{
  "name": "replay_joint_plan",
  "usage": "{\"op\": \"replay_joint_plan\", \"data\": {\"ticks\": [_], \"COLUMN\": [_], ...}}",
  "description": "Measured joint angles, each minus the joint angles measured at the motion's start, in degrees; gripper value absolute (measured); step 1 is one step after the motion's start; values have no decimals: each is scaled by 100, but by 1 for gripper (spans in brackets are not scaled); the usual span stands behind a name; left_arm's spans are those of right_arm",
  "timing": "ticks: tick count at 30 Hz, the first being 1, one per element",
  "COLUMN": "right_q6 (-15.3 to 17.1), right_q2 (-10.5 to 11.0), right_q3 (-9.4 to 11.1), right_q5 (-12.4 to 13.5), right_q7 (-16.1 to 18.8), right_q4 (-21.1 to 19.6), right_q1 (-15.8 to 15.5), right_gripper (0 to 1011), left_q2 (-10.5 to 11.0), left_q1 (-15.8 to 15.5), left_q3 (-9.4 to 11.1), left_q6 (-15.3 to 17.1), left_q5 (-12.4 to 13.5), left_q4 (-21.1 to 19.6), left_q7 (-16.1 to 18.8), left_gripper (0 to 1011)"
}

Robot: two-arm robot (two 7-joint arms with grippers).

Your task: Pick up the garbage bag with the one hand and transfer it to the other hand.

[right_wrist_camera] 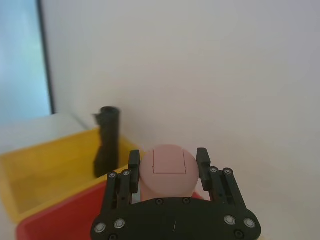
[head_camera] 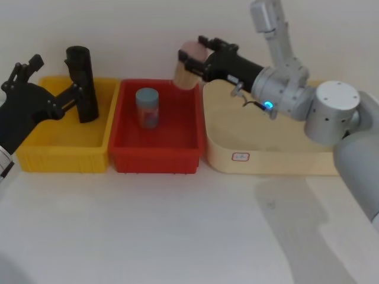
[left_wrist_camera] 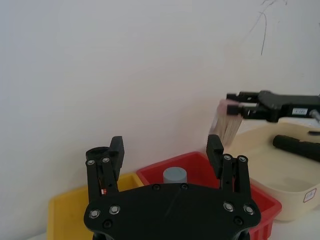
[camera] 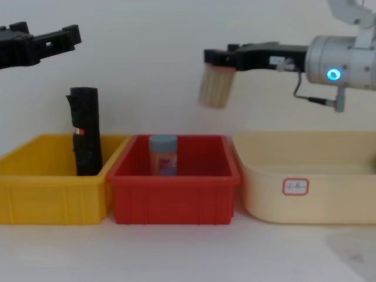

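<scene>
Garbage bag point(head_camera: 82, 83): black crinkly roll standing nearly upright in the yellow bin point(head_camera: 59, 155), toward its back right corner, taller than the bin wall; a small red-and-white sticker shows on its side in the chest view point(camera: 85, 130).
Left gripper point(head_camera: 78, 90): in the head view its black fingers reach in from the left and overlap the roll's middle; in the chest view point(camera: 73, 36) the fingers sit well above the roll's top. Jaws spread wide apart in its wrist view point(left_wrist_camera: 167, 150), nothing between them.
Contact with roll: probably none, though the head view alone cannot settle it.
Right gripper point(head_camera: 190, 59): raised above the back edge of the red bin point(head_camera: 155, 155), jaws closed on the cap end of a pink-capped jar point(right_wrist_camera: 167, 170), which hangs tilted in the air point(camera: 216, 86).
Red bin contents: one blue-capped jar point(head_camera: 147, 107), upright.
Cream tray point(head_camera: 266, 160): right of the red bin, under the right arm.
</scene>
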Motion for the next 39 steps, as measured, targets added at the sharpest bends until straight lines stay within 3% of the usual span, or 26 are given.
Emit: {"op": "replay_joint_plan", "data": {"ticks": [9, 23, 35, 39], "right_q6": [108, 542, 740, 745], "right_q2": [303, 654, 852, 920], "right_q3": [289, 381, 442, 559], "right_q5": [34, -155, -215, -148], "right_q7": [-459, -952, -1057, -1101], "right_q4": [-301, -697, -1245, -1552], "right_q1": [-238, -837, -1373, -1621], "right_gripper": [663, 663, 991, 1001], "left_q2": [0, 0, 0, 0], "left_q1": [0, 0, 0, 0], "left_q3": [0, 0, 0, 0], "left_q6": [0, 0, 0, 0], "left_q5": [0, 0, 0, 0], "left_q4": [0, 0, 0, 0], "left_q7": [0, 0, 0, 0], "left_gripper": [1002, 1002, 1002, 1001]}}
